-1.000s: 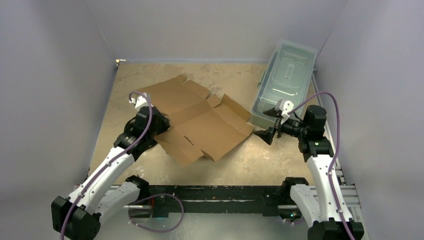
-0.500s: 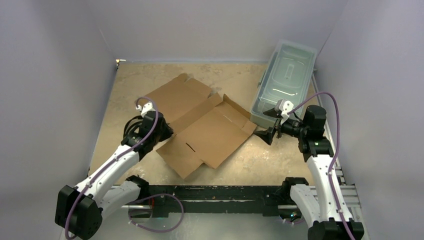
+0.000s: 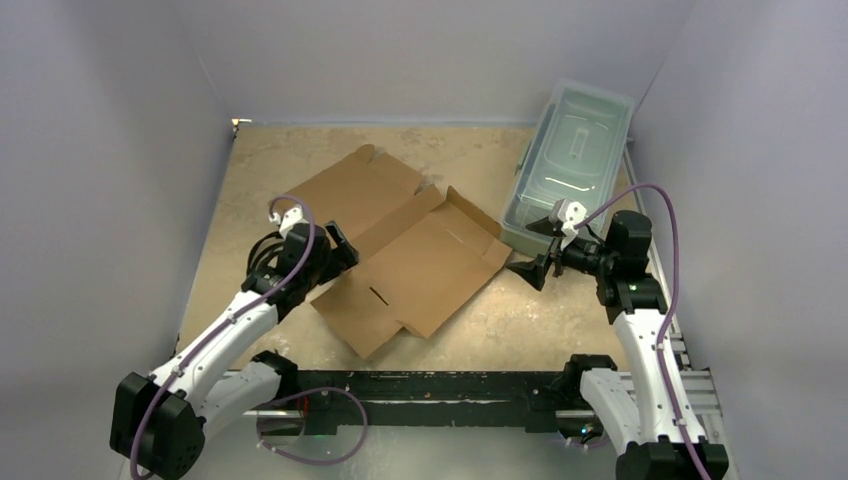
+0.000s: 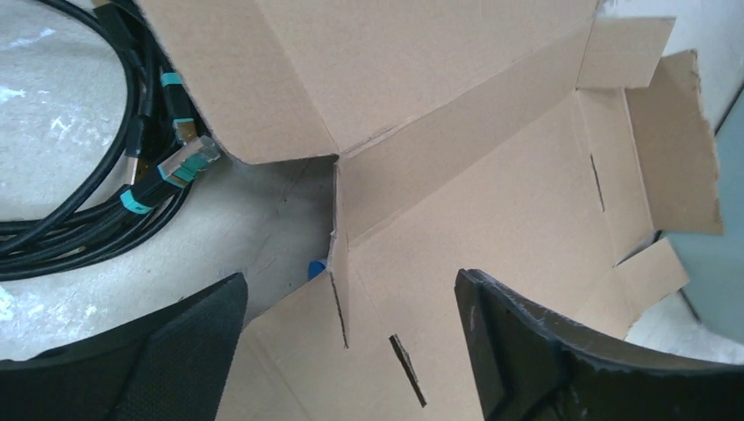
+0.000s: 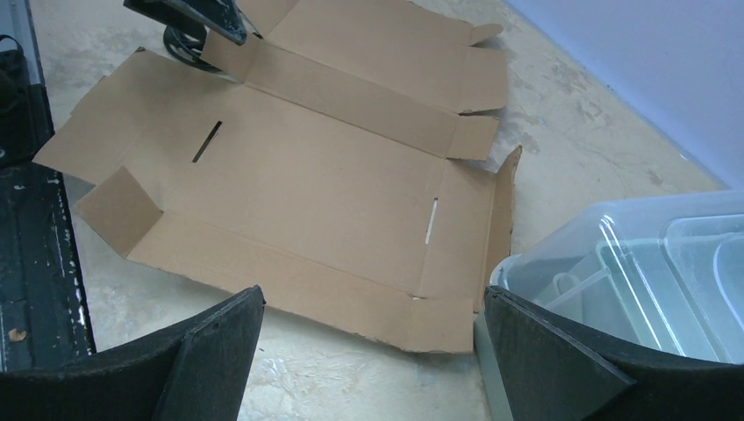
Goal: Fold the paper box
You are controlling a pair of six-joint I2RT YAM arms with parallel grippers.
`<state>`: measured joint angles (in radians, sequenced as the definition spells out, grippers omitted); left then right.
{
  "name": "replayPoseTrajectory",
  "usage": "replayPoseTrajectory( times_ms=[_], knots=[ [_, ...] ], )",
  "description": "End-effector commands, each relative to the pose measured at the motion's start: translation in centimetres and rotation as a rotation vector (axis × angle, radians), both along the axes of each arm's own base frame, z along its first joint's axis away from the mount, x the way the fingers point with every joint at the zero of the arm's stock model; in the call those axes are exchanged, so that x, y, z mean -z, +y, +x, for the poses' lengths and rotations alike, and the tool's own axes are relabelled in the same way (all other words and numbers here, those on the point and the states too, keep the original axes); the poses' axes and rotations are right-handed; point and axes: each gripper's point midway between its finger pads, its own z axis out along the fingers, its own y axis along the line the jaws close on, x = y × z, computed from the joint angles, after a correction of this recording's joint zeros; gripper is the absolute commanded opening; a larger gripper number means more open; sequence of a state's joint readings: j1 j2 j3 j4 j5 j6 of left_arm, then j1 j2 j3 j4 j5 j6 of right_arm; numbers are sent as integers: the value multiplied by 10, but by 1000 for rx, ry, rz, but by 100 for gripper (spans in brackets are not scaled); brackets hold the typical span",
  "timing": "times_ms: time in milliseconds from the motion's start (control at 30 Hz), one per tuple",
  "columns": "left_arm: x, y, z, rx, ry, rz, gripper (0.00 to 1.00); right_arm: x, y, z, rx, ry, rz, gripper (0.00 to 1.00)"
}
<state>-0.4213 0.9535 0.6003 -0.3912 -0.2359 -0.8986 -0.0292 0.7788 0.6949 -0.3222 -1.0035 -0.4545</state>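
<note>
My left gripper [image 4: 351, 298] hangs released over the paper box [image 3: 420, 255], right gripper [image 5: 373, 307] released beside it; unpinned, the sheet could jam against the plastic bin [image 3: 570, 160].

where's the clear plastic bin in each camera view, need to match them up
Top external: the clear plastic bin sits at the upper right.
Left wrist: only a grey-blue sliver of the bin shows at the right edge.
Right wrist: the bin fills the lower right corner.
Shared landmark: the raised end flap of the paper box, right beside the bin in all three views.
</note>
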Motion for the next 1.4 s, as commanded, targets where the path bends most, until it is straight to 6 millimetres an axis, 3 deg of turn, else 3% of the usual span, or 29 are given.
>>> replayPoseTrajectory(
  times_ms=[0, 200, 333, 467, 767, 933, 1033, 1100, 1167, 1267, 1367],
  knots=[
    [-35, 18, 13, -46, -91, 39, 97, -3, -1, 2, 4, -24, -15, 99],
    [-59, 55, 30, -57, -154, 60, 99, -4, 0, 0, -1, -27, -16, 99],
    [-54, 72, 50, -37, -173, -145, 99, -4, 0, 0, -2, -32, -22, 99],
    [-64, 80, 67, -58, -265, -293, 100, -3, -1, -1, -4, -21, -30, 99],
    [-32, 97, 109, -140, -244, -384, 87, -2, 0, -2, -17, -9, -35, 99],
    [-7, 103, 117, -173, -175, -382, 73, -2, 0, -2, -17, -10, -36, 99],
    [1, 105, 121, -178, -156, -375, 50, -1, 0, -2, -17, -9, -37, 99],
    [0, 105, 124, -176, -160, -372, 23, -1, 0, -1, -16, -9, -38, 99],
    [-6, 107, 127, -172, -166, -354, 1, -1, 0, -1, -16, -9, -38, 99],
    [-32, 114, 132, -164, -214, -305, 0, -1, 0, -2, -21, -8, -39, 99],
    [-77, 116, 138, -135, -312, -269, 0, -2, 2, -5, -39, -11, -37, 99]
  ],
)
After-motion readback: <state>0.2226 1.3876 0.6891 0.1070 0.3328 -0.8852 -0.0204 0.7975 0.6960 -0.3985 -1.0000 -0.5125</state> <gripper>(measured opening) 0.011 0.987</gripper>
